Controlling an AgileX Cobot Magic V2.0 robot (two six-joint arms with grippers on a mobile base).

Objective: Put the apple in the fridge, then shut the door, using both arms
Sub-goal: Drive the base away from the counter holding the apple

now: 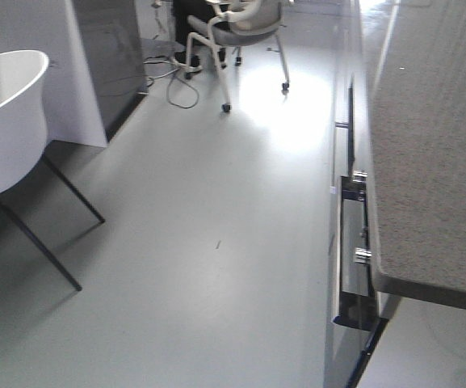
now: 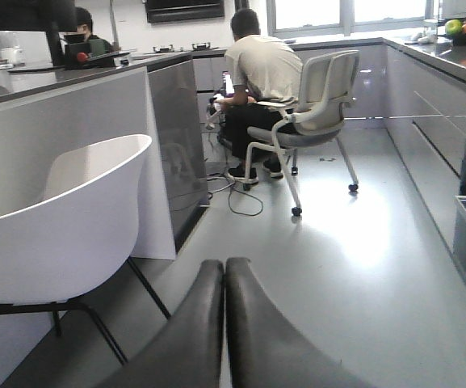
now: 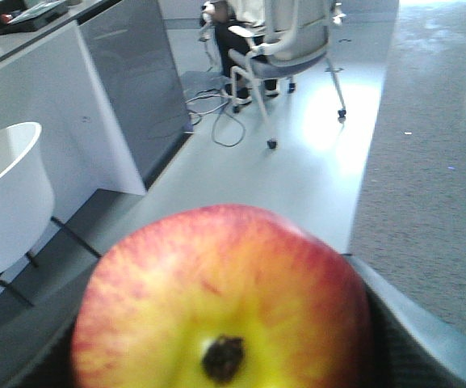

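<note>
The apple (image 3: 224,275), red with yellow patches and a dark dimple, fills the lower part of the right wrist view. My right gripper (image 3: 226,331) is shut on it; a dark finger (image 3: 426,343) shows at its right side. It is held above the floor beside a speckled grey countertop (image 3: 434,162). My left gripper (image 2: 224,271) is shut and empty, its two dark fingers touching, pointing over the floor. The fridge and its door are out of view. Neither gripper shows in the front view.
A white shell chair (image 1: 6,121) stands at the left. Behind it is a grey counter island (image 2: 168,137). A person sits on a wheeled office chair (image 2: 317,113) ahead, with cables (image 1: 180,85) on the floor. Counter drawers (image 1: 354,242) line the right side.
</note>
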